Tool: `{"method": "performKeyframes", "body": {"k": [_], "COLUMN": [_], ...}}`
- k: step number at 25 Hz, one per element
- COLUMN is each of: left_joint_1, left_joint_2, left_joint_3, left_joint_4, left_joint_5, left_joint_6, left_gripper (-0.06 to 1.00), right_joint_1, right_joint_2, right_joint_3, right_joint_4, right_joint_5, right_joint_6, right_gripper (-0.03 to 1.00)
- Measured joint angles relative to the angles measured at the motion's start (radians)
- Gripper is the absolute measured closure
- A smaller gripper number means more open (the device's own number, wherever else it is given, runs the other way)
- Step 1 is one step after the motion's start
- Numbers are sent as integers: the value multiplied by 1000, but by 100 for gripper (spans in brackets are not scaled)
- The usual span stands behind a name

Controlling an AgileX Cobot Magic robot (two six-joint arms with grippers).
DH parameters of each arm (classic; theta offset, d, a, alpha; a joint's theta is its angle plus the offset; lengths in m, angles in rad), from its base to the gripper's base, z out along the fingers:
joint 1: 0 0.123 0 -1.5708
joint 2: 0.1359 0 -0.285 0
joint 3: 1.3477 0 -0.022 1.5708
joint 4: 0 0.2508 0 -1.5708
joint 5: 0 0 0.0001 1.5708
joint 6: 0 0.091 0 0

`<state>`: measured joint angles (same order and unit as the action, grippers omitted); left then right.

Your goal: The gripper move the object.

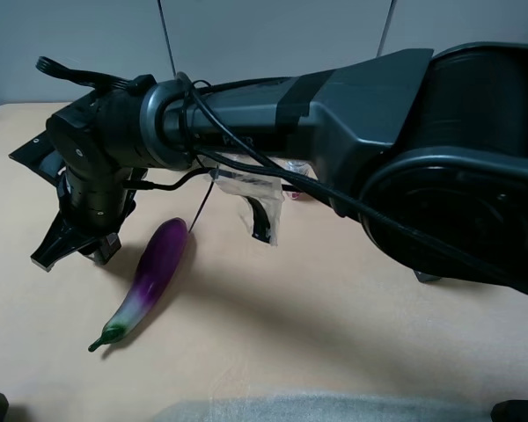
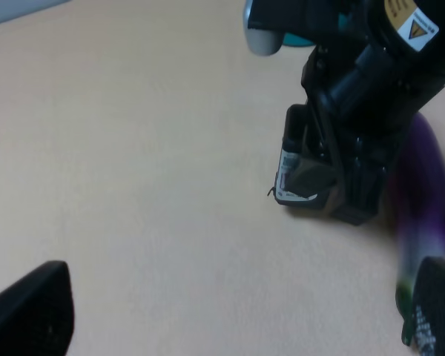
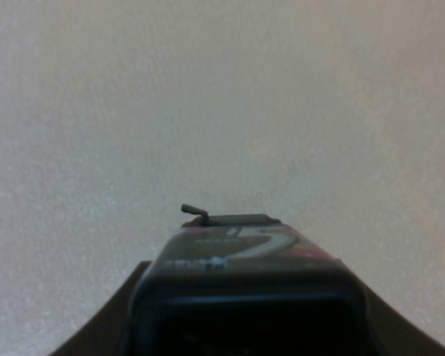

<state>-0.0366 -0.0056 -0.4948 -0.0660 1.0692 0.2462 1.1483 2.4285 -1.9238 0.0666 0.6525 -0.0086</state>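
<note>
The small black boxy bottle [image 2: 288, 172] with a white label stands on the tan table [image 2: 133, 148], held between the dark jaws of my right gripper [image 2: 322, 178]. In the right wrist view the bottle [image 3: 245, 248] fills the gap between the jaws of that gripper [image 3: 245, 311], and its red-and-white label shows on top. In the high view the right arm reaches across to the far left, and its gripper [image 1: 84, 242] partly hides the bottle. My left gripper [image 2: 233, 311] is open and empty, with its fingertips [image 2: 33, 311] spread wide, a short way from the bottle.
A purple eggplant [image 1: 151, 277] with a green stem lies just right of the right gripper and also shows in the left wrist view [image 2: 423, 185]. A clear plastic bag [image 1: 257, 198] with a dark item lies further right, under the arm.
</note>
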Motion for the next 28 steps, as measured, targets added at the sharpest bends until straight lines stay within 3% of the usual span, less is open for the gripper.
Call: {"method": "performKeyframes", "body": {"k": [15,22,28], "left_joint_1": [0,0,0], "left_joint_2": [0,0,0], "left_joint_3": [0,0,0], "left_joint_4": [0,0,0], "left_joint_5": [0,0,0], "left_joint_6": [0,-1,-1], "left_gripper": [5,5,5], "right_joint_1": [0,0,0], "right_joint_2": [25,25,25], "right_joint_3": [0,0,-13], "right_joint_4": [-7,-7,-6], "right_joint_5": [-13,-13,5], "right_joint_6": [0,0,0], "right_gripper": [65,41,38]}}
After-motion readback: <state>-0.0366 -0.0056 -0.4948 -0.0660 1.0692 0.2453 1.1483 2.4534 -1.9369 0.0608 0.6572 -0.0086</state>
